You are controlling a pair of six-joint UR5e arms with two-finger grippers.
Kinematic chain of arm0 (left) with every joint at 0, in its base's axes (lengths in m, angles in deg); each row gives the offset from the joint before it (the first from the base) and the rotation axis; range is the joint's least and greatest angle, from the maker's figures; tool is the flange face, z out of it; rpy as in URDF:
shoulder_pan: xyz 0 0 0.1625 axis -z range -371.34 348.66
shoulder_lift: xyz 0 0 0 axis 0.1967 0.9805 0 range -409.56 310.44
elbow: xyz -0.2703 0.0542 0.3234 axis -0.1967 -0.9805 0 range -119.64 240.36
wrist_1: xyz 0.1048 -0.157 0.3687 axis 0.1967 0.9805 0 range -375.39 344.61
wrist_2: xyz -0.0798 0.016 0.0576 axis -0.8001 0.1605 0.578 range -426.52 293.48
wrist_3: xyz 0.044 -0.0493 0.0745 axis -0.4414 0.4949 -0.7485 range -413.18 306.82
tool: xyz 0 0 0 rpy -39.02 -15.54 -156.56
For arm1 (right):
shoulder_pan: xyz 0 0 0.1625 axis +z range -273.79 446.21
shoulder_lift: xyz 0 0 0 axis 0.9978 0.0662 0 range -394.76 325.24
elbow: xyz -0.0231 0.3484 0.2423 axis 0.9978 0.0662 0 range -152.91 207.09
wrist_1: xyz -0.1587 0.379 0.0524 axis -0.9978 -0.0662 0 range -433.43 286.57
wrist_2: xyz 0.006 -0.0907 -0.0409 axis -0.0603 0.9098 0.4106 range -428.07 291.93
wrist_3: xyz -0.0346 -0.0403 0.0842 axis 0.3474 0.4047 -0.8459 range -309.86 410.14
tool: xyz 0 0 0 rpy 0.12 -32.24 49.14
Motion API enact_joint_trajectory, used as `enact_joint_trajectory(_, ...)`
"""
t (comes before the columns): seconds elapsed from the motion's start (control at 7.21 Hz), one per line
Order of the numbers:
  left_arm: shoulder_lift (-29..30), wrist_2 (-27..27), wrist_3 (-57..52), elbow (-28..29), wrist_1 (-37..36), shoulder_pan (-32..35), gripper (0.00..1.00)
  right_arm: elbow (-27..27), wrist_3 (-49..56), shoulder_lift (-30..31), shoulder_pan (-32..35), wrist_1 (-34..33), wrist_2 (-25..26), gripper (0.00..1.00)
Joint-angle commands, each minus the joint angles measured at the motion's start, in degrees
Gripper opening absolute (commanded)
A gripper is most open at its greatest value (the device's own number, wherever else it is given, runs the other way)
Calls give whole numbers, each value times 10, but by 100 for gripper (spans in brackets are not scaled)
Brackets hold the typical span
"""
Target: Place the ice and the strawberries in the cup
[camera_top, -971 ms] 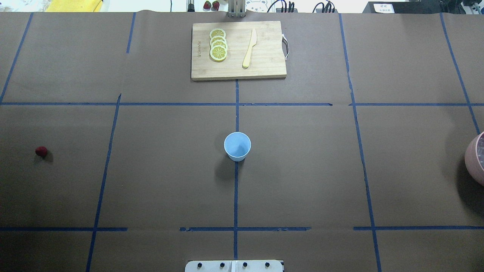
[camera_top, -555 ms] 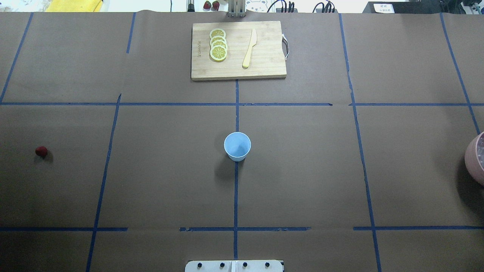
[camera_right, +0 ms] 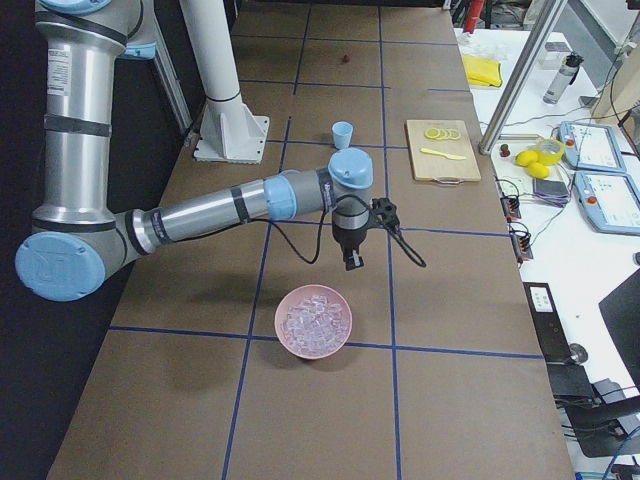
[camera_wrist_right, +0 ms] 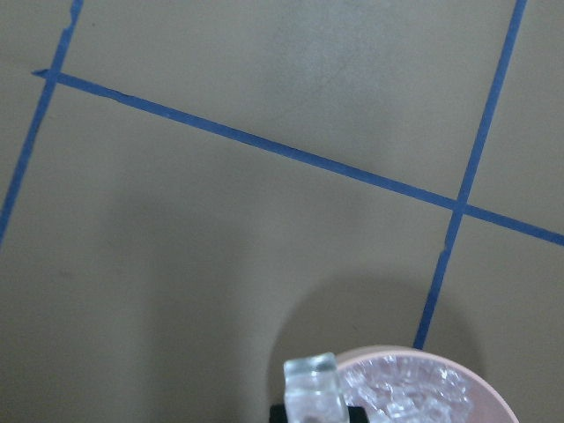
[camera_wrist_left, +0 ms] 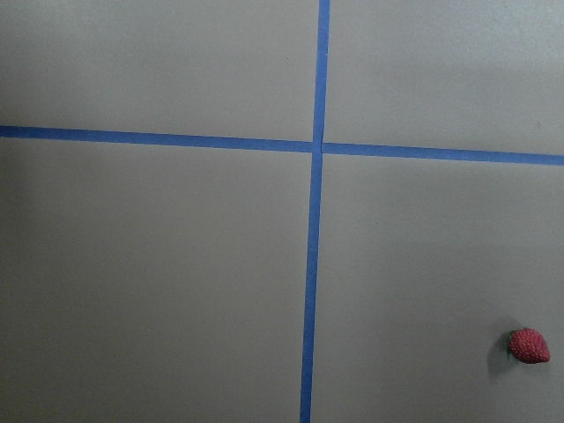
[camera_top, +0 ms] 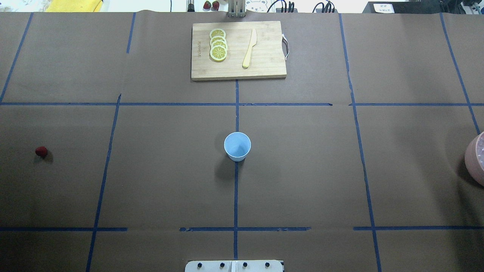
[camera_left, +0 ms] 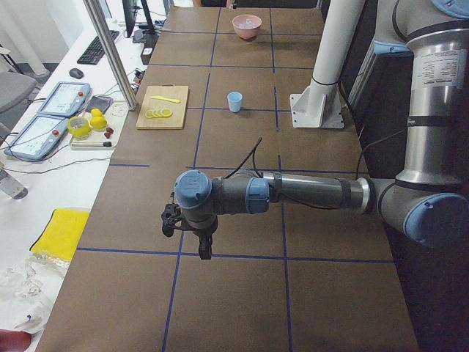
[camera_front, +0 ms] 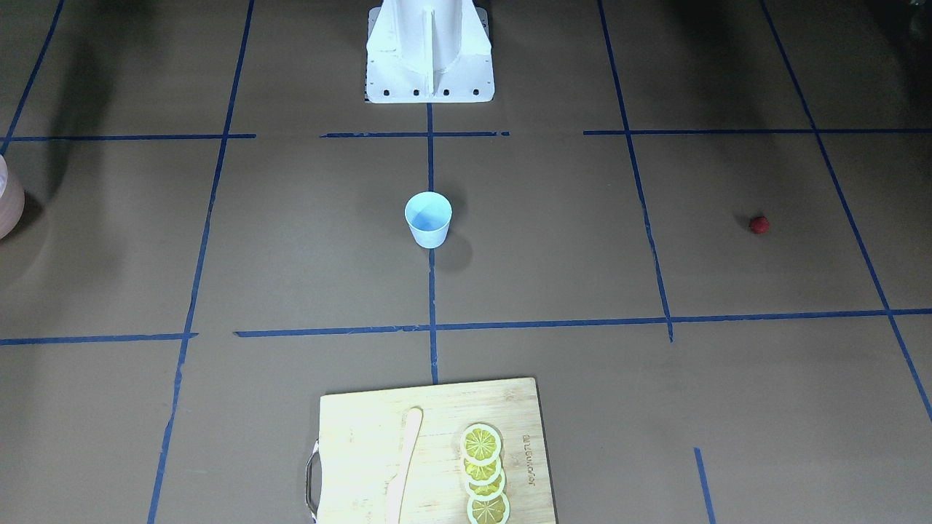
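Clamping ice cube (camera_wrist_right: 313, 388) in right gripper (camera_right: 352, 262), lifting away from pink bowl (camera_right: 312, 351), with the overhead shadow beside it shrinking versus a second ago. Probably starting first carry toward cup (camera_top: 237, 146), mid-table, looking empty. Leaving strawberry (camera_top: 41, 151) untouched far left. Failing to tell whether left gripper (camera_left: 203, 251) is apart or together.

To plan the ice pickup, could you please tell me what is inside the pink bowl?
The pink bowl holds a heap of clear ice cubes; its bottom beneath them is covered.
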Motion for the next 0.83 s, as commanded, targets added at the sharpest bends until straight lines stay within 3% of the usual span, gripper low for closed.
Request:
enact_joint_trajectory(0.0,1,0,3,3,1,-1,100,-9,-18,-125,-21,-120,-6,0)
enact_joint_trajectory(0.42,2,0,1,-2,6,-1,100,0,-265,-258,-164,-129,-8,0)
enact_joint_trajectory(0.69,3,1,2,-3,6,-1,100,9,-398,-323,-251,-124,21,0)
